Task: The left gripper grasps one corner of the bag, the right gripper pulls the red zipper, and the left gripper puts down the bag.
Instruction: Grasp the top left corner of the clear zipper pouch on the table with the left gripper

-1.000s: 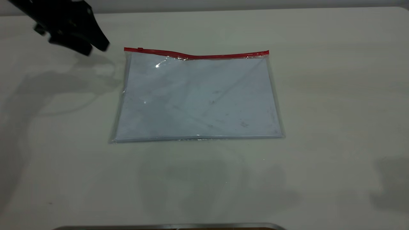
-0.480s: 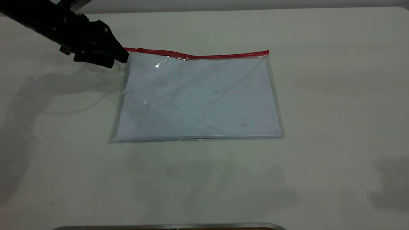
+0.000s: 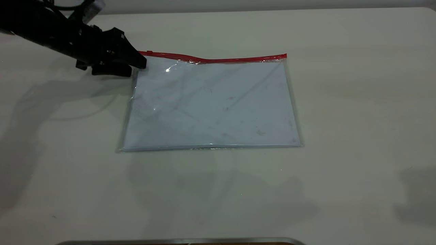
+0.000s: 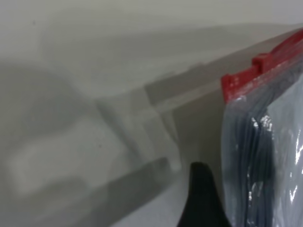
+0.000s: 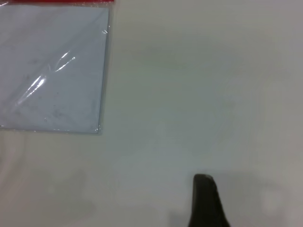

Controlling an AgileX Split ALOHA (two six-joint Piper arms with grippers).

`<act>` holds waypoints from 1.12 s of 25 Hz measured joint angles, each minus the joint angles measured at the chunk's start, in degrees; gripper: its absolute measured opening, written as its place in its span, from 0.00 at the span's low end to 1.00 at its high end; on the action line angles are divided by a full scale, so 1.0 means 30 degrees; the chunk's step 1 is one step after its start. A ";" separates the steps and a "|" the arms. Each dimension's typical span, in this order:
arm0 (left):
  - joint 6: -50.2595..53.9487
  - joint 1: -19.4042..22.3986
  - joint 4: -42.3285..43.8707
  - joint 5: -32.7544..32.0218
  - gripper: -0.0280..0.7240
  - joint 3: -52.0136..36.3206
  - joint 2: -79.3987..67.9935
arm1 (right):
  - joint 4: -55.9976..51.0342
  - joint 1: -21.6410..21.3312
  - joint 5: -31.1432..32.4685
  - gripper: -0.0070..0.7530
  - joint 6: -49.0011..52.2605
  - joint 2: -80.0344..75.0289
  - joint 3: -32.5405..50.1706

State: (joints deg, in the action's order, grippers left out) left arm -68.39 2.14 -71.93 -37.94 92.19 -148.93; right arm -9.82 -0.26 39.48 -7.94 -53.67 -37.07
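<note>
Exterior view shows the bag (image 3: 211, 105), a flat clear plastic pouch with pale sheets inside, lying flat near the middle of a pale table (image 3: 357, 102). The red zipper (image 3: 218, 58) runs along its far long edge, with a slight ripple partway along. The near long edge and both short edges lie flat on the table. Bare table surrounds the bag on the near side and to the right, leaving wide open room there.

The left gripper (image 3: 138, 66) reaches in low from the far left. Its tips sit at the corner of the bag (image 3: 141, 59) where the red strip ends, one dark tip overlapping the red end and a lower one just beside the left short edge. The jaws are wide apart around that corner, not closed on the plastic. In the left wrist view, one dark fingertip (image 4: 201, 198) sits just beside the bag's clear edge (image 4: 265, 156), near the red end of the zipper (image 4: 258, 71).

The right gripper is out of the exterior view; in the right wrist view only one dark fingertip (image 5: 204, 201) shows above bare table, well apart from the bag (image 5: 52, 71), so its jaws cannot be judged.

Compared with half a second earlier, the left gripper has advanced a little to the right, now covering the red end. The bag has not moved.
</note>
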 joint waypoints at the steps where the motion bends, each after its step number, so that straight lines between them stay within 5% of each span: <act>1: -0.0077 -0.0019 -0.0191 -0.0014 0.82 0.0000 -0.0074 | 0.0000 0.0000 0.0000 0.72 -0.0014 0.0000 0.0000; 13: -0.2095 -0.1130 -0.2041 0.0040 0.80 0.0000 -0.0530 | 0.0000 0.0000 -0.0087 0.72 -0.0014 0.0000 0.0000; 17: -0.2200 -0.1145 -0.2071 0.0188 0.62 0.0000 -0.0572 | 0.0000 0.0000 -0.0087 0.72 -0.0078 0.0000 0.0000; 23: -0.3022 -0.1167 -0.2071 0.0287 0.12 0.0000 -0.0577 | 0.0000 0.0000 -0.0129 0.72 -0.0466 0.0000 0.0000; 28: -0.5749 -0.1186 -0.0716 -0.0509 0.11 0.0421 -0.0093 | -0.0444 0.0000 -0.0876 0.72 -0.2272 -0.0322 0.0000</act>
State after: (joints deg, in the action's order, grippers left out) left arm -85.63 -1.42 -74.08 -39.47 93.45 -149.21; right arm -11.16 -0.26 36.86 -14.76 -54.64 -37.07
